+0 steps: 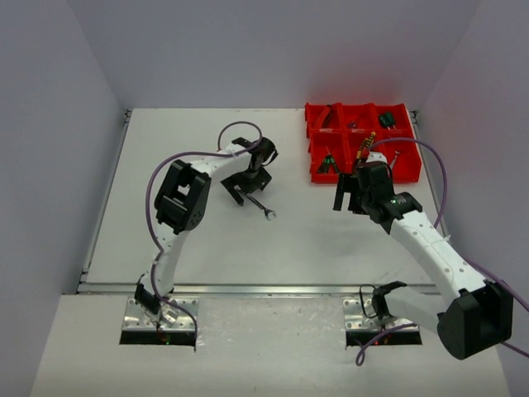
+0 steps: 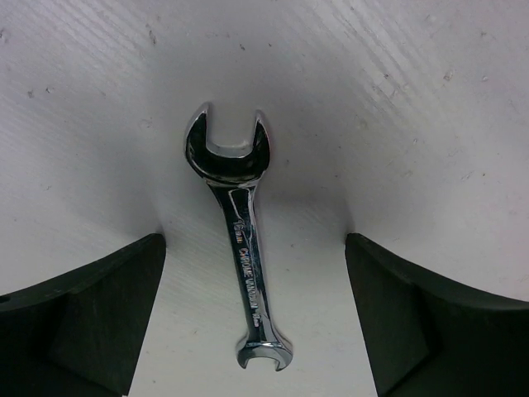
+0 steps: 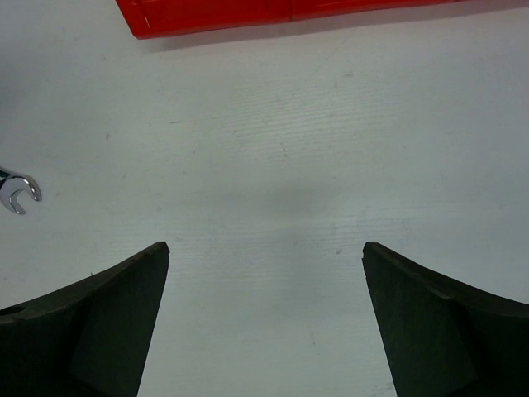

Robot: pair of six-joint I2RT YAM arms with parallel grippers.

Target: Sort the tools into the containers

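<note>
A silver wrench [image 2: 244, 248] lies flat on the white table, its wider open end pointing to the right and towards me. My left gripper [image 2: 254, 240] hangs low over it, open, one finger on either side of the shaft and neither touching it. From above, the left gripper [image 1: 244, 184] sits mid-table with the wrench [image 1: 263, 208] poking out to its lower right. My right gripper [image 1: 351, 194] is open and empty just in front of the red containers [image 1: 416, 161]. In the bins lie yellow-handled pliers [image 1: 364, 147] and green screwdrivers [image 1: 386, 120].
In the right wrist view the right gripper [image 3: 264, 248] is over bare table, with the red container wall [image 3: 248, 16] along the top edge and one wrench end [image 3: 18, 192] at the far left. Grey walls close in the table on three sides.
</note>
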